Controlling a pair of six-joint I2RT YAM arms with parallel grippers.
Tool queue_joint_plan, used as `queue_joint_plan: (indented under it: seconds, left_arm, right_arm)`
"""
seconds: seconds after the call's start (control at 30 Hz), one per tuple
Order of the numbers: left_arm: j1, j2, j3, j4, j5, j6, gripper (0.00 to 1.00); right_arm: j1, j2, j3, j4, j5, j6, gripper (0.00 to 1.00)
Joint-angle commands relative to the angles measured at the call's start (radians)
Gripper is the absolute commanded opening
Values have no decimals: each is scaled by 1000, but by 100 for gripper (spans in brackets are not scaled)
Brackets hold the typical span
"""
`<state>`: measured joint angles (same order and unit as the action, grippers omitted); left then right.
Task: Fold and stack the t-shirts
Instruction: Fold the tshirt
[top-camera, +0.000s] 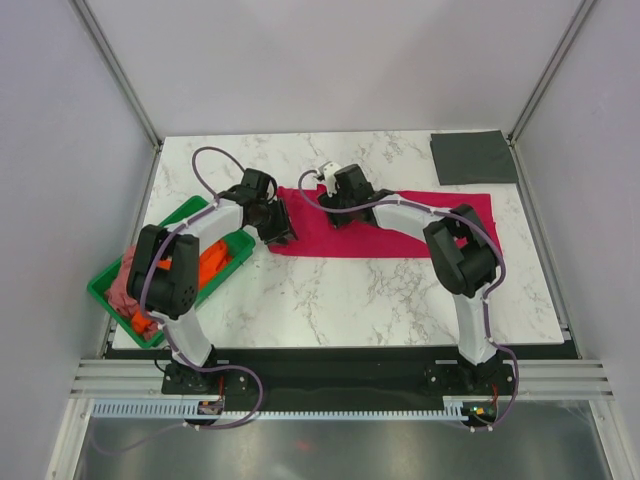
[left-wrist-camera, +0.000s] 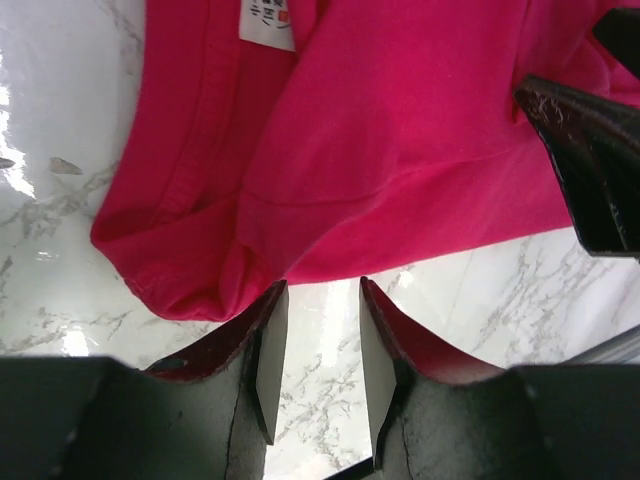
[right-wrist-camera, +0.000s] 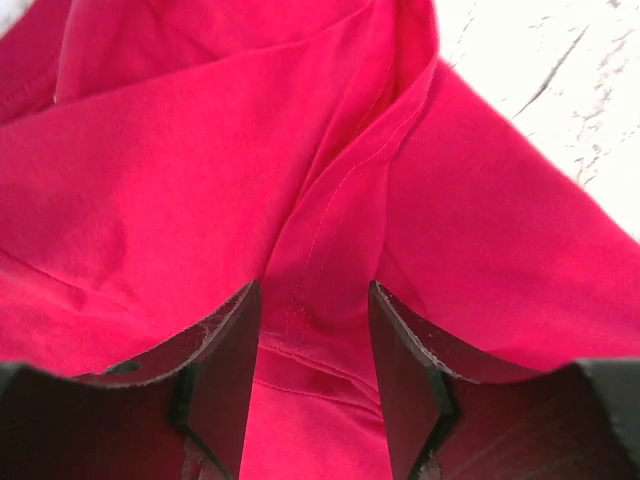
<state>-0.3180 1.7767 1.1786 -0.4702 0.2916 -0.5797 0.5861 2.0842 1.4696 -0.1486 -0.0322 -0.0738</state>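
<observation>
Noting the crimson-red t-shirt (top-camera: 420, 228) laid flat on the desk (top-camera: 350, 295), long axis running left to right. Left claw (left-wrist-camera: 320, 292) sits at the shirt's left end, fingers spread, bare marble between them and the bunched hem just past the tips. Right claw (right-wrist-camera: 315, 300) hangs over the far edge of the shirt's left half, also spread, a raised seam ridge in the gap but not pinched. Judgement: both arms crowd the left end; the next fold probably carries that end rightward along the long axis
</observation>
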Motion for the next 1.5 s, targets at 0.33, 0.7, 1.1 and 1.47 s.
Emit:
queue_joint_plan:
  seconds: [0.33, 0.7, 1.1, 1.47]
  left_arm:
    - [2, 61, 0, 4, -112, 9, 39]
    - [3, 64, 16, -8, -134, 24, 3]
    - [2, 66, 16, -31, -169, 41, 2]
    - [2, 66, 13, -42, -198, 46, 2]
  right_arm:
    - [47, -88, -81, 139, 130, -77, 50]
    - [73, -98, -98, 142, 107, -64, 47]
    - [64, -75, -49, 181, 317, -26, 1]
    - [-6, -90, -81, 173, 390, 71, 0]
